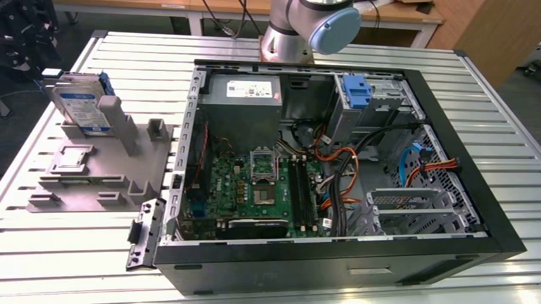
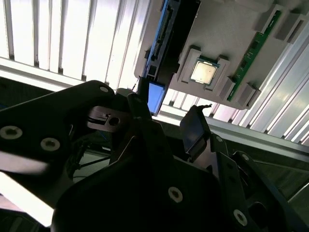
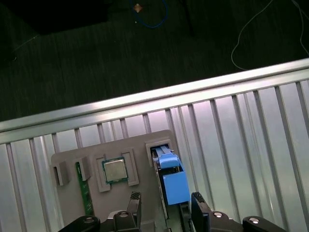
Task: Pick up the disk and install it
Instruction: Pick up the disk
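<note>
Nothing is being carried yet: at the exterior view's left the disk (image 1: 80, 104) is standing upright in a grey holder (image 1: 101, 171) on the desk (image 1: 68, 266), well apart from the open case (image 1: 338, 259). In the first wrist view the hand (image 3: 165, 199) is hovering over it, fingers apart, gripping nothing. How high it is hanging is hard to judge.

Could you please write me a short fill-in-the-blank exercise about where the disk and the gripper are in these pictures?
1. The disk stands ___ in the grey holder.
2. The grey holder sits on the exterior view's ___ of the open computer case.
3. In the first wrist view the gripper hangs above the disk with its jaws ___.
Missing words: upright; left; open.
</note>
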